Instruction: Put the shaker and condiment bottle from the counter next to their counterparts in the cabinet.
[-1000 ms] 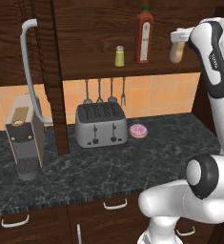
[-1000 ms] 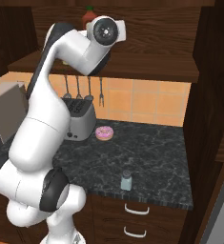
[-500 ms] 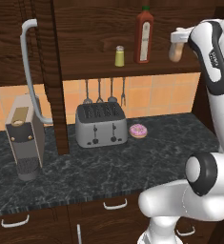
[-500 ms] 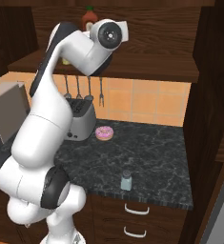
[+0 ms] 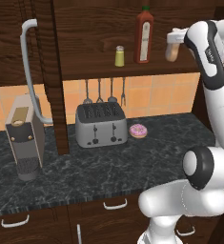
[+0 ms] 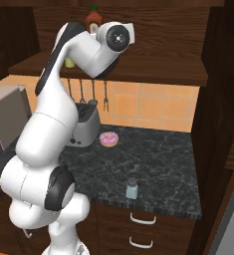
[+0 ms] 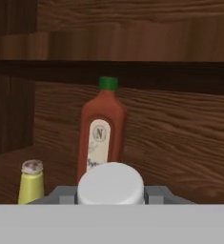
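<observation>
The gripper is clamped on the condiment bottle at cabinet shelf height, pale cap toward the hand camera. Beyond it on the shelf stand the red bottle and, further left, the yellow-green shaker. Far below (near the counter's front edge) sits the blue-grey shaker.

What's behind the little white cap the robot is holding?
Behind the condiment bottle's white cap stands the tall red bottle on the cabinet shelf. The cap covers its bottom part.
</observation>
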Available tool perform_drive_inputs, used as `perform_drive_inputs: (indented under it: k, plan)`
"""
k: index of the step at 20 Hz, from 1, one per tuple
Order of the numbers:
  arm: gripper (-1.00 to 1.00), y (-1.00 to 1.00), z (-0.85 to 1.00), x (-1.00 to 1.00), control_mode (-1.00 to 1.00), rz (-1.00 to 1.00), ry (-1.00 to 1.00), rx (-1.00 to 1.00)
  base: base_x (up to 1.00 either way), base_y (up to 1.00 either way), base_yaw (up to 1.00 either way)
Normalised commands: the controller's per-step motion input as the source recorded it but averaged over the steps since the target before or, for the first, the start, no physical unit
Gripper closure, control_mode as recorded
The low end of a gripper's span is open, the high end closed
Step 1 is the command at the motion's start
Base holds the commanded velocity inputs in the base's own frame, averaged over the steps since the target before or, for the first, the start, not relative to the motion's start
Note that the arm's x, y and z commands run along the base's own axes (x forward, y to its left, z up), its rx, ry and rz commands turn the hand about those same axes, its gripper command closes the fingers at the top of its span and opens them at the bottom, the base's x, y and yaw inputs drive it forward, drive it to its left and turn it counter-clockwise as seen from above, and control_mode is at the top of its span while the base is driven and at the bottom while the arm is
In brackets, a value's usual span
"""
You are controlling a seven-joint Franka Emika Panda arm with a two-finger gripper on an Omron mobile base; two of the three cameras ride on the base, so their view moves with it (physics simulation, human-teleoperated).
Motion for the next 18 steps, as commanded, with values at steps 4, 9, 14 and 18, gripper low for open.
perform_drive_inputs:
  k: [4,9,14,18]
  plan:
    - [1.00,0.13,-0.22,0.11,-1.00,0.04,0.00,0.00,0.00,0.00,0.00]
    - [1.00,0.07,-0.15,0.21,-1.00,0.03,-0.01,0.00,0.00,0.00,0.00]
    - [1.00,0.00,0.00,0.32,-1.00,0.00,-0.03,0.00,0.00,0.00,0.00]
    - [1.00,0.00,-0.03,0.28,-1.00,0.00,0.00,0.00,0.00,0.00,0.00]
